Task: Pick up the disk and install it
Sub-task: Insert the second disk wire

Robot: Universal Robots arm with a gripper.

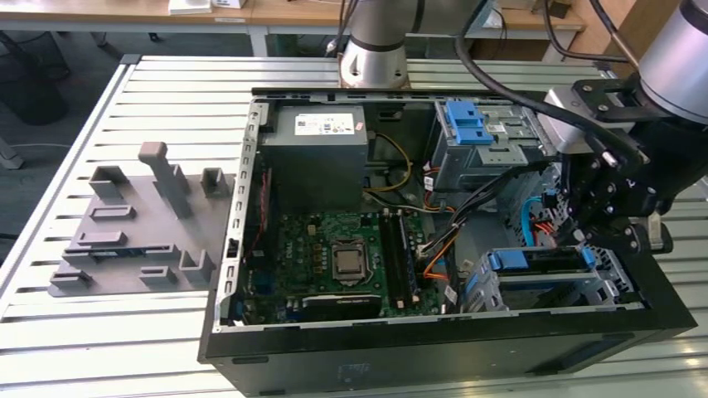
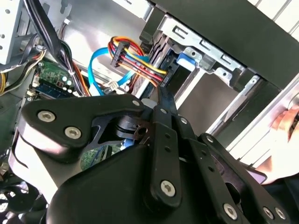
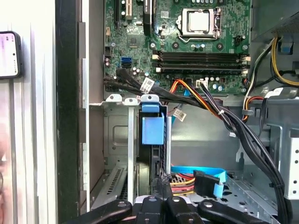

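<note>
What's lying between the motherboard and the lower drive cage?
Loose cables, black, orange and red, cross the gap between the motherboard and the drive cage, as the first wrist view shows.

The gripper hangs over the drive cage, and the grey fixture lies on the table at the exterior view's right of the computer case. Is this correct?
No. The exterior view shows the grey fixture at its left of the computer case, not its right. The gripper does hang over the drive cage.
</note>
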